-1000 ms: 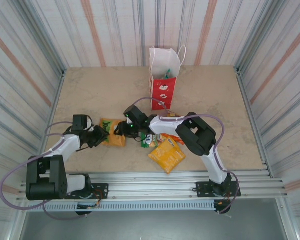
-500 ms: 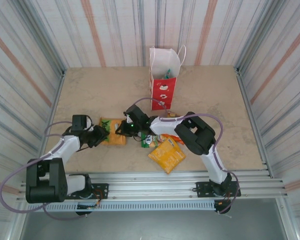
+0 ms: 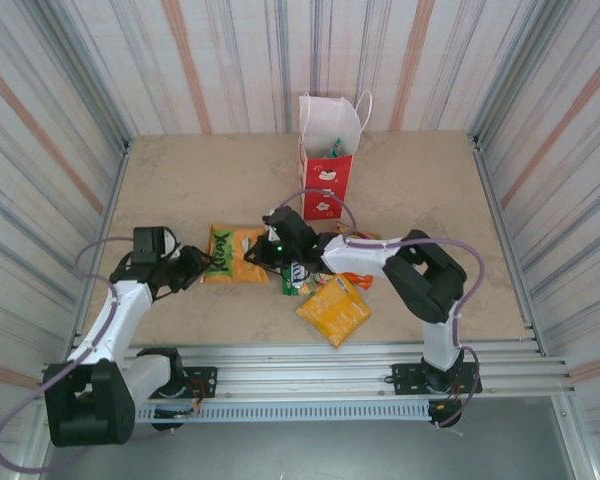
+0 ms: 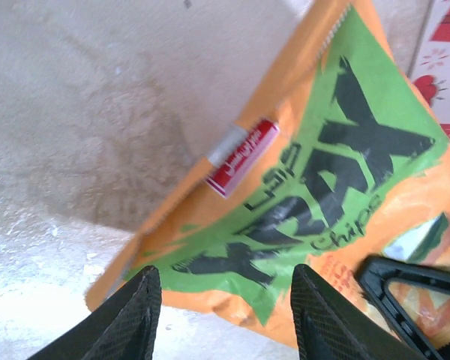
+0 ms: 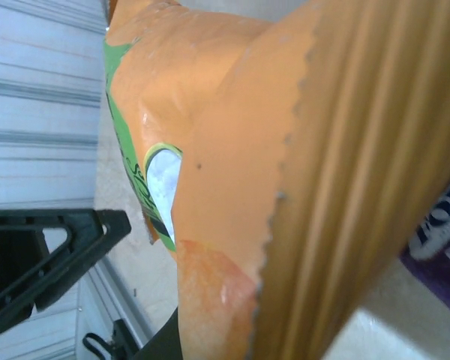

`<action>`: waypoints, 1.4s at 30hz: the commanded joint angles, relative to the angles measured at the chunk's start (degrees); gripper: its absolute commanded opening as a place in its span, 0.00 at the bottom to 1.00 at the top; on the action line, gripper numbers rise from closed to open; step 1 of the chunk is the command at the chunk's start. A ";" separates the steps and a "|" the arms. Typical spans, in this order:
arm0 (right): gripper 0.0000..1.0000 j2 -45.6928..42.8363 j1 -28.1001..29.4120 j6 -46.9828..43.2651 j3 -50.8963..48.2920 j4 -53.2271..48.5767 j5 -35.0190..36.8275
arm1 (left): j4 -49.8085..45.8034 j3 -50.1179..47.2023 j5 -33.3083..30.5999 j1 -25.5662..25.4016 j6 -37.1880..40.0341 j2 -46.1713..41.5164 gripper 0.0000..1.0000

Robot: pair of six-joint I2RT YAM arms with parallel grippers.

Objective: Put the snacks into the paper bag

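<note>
Nearest the arm bases, a yellow packet point(image 3: 333, 310) lies flat on the table point(image 3: 180, 190), with a green-and-white packet point(image 3: 298, 281) touching its far left corner. In the right wrist view the corner of a purple packet point(image 5: 442, 244) lies on the table just beyond the held one.

A little farther in, the left gripper point(image 3: 188, 268) hangs low at the left end of an orange chip packet point(image 3: 232, 255) with a green label. Its jaws stand about half apart with nothing clamped. In the left wrist view the packet's near edge runs just ahead of the two textured pads point(image 4: 135, 319), and I cannot tell whether they touch it.

At the packet's other end, the right gripper point(image 3: 263, 252) is closed on the right edge. In its own camera the crimped seal sits right against the lens and the foil bends upward. One of its fingers point(image 4: 405, 300) shows lying on the packet in the left wrist view.

Farthest back, right behind the packets, the paper bag point(image 3: 328, 165) stands upright and open near the far edge of the table. It has a white top and a red band below, and something teal point(image 3: 335, 150) shows in its mouth.
</note>
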 commanded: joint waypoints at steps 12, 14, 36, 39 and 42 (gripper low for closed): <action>0.05 -26.01 -4.70 -13.33 3.92 -20.58 18.81 | 0.41 9.43 -0.07 -2.56 -0.03 -2.50 0.51; 0.05 -27.09 -5.91 -15.39 6.31 -21.93 19.81 | 2.50 10.72 0.00 -4.30 0.33 -0.59 0.51; 0.05 -13.54 -20.07 -27.32 37.79 -19.23 32.75 | 9.26 30.15 1.90 -13.41 2.89 23.88 0.52; 0.05 -10.20 -20.65 -26.92 39.21 -19.16 38.05 | 9.35 31.40 2.09 -13.48 3.09 25.38 0.52; 0.06 -6.64 -21.12 -26.00 41.83 -19.42 41.73 | 9.43 32.14 2.21 -13.49 3.09 26.54 0.52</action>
